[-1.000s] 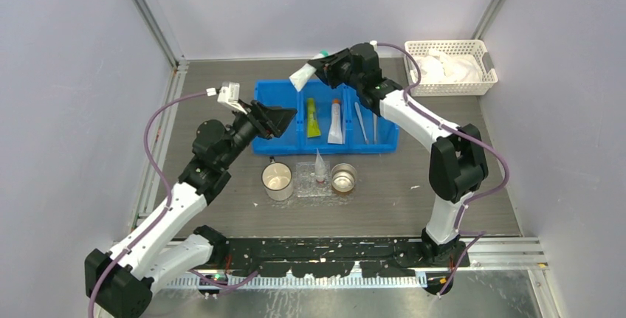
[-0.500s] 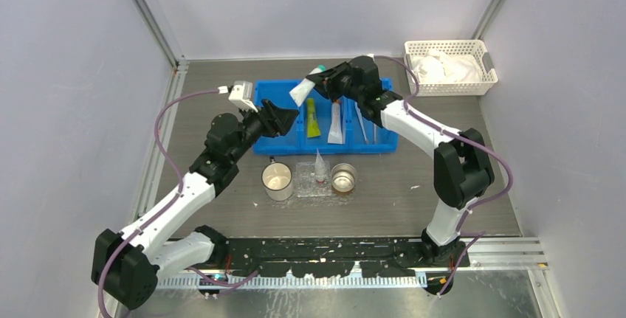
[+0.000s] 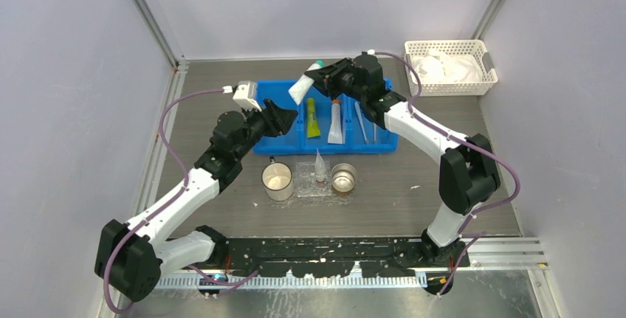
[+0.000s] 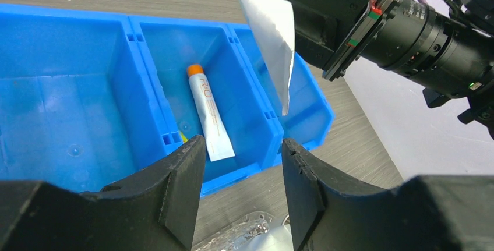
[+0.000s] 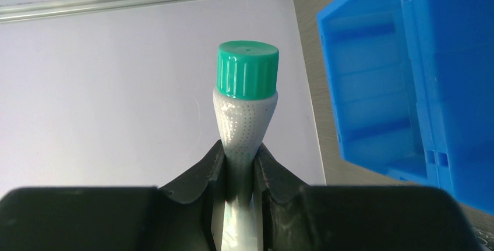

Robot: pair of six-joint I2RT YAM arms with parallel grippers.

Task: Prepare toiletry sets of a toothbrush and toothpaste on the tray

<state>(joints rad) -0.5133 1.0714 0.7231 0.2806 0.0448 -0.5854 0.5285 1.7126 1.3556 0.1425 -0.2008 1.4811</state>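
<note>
Handover above blue bin (image 3: 325,149)
Right gripper (image 5: 239,166) clamps the toothpaste tube (image 5: 244,111); left gripper (image 4: 243,163), jaws apart and empty, has closed in beneath it, likely to receive it.

Soft, even light is falling from above, and the surface (image 3: 214,93) is showing only faint shadows beneath the arms. The steel cup (image 3: 343,178) is glinting slightly. In the wrist views the near fingers (image 4: 180,193) are looking dark and soft-edged. The white tube (image 5: 242,123) is reading sharp against a washed-out wall.
</note>
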